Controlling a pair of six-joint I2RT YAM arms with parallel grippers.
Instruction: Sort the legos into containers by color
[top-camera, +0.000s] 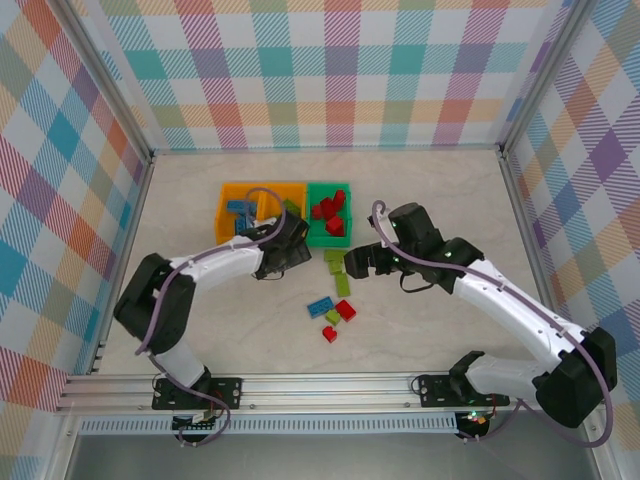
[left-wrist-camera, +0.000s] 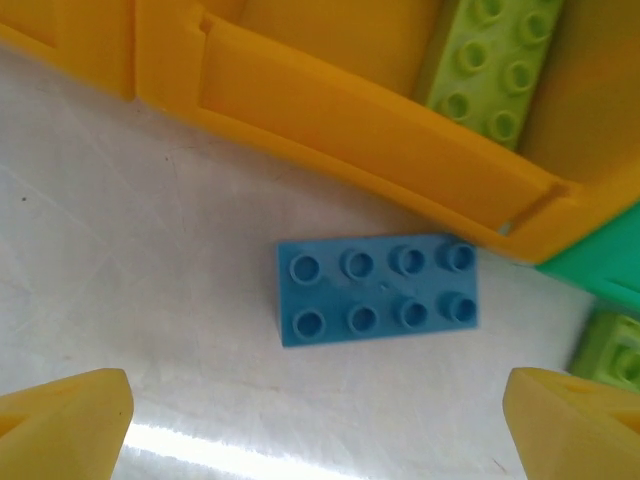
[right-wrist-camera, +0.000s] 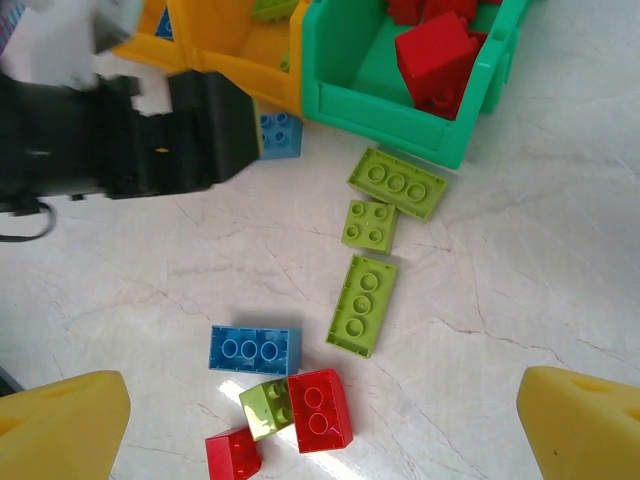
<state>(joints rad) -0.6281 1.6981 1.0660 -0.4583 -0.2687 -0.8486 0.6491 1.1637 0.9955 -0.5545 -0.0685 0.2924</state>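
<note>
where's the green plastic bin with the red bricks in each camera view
top external: green plastic bin at upper centre, right end of the bin row
left wrist: just its corner, at the right edge
right wrist: top centre-right, red plastic bricks inside
shared landmark: the orange plastic bin joined to its left side

The left arm (top-camera: 215, 262) and right arm (top-camera: 510, 300) are glossy white tubes between chunky black joint housings, each trailed by a thin lavender cable (top-camera: 608, 400). Black bases (top-camera: 195, 390) sit toward six o'clock. The left pincer (left-wrist-camera: 320, 425) and right pincer (right-wrist-camera: 320, 425) end in blunt yellow fingertips (right-wrist-camera: 65, 425).
</note>
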